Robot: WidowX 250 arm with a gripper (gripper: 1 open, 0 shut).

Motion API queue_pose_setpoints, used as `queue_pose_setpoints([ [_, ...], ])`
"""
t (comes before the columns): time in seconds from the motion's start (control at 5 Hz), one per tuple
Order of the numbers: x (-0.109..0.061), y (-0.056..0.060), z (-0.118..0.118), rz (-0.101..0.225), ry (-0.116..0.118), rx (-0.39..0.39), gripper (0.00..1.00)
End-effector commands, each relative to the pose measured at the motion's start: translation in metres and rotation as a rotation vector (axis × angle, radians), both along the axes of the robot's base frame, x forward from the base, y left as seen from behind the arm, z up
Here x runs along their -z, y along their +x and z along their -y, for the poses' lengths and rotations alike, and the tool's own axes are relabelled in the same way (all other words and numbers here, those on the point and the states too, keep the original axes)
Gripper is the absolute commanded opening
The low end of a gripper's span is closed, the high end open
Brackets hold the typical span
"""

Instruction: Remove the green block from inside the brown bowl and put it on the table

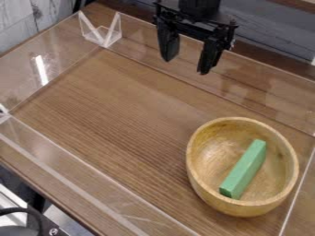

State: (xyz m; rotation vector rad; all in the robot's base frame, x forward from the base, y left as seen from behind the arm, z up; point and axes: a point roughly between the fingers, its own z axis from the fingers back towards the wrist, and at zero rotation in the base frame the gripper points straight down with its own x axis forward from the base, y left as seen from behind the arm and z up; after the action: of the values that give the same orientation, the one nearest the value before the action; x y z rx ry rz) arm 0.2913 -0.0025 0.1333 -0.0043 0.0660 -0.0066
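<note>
We see the gripper [187, 53] hanging at the far side of the table [110, 120], fingers pointing down and spread apart with nothing between them. The green block [244, 169] lies inside the brown bowl [204, 161], well apart from the gripper, at about five o'clock from it in the picture. The block leans on the bowl's inner wall, its long axis running from roughly one o'clock to seven o'clock. We judge the next move must carry the gripper toward the bowl and set its fingers across that axis, on the block's narrow width.
</note>
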Motion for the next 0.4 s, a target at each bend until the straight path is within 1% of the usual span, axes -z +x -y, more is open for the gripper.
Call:
queue_pose_setpoints([
  [0.0,0.005,-0.003,0.005,-0.013,-0.002,0.001,1.00],
  [0.2,0.007,-0.014,0.029,0.000,-0.008,0.006,1.00],
])
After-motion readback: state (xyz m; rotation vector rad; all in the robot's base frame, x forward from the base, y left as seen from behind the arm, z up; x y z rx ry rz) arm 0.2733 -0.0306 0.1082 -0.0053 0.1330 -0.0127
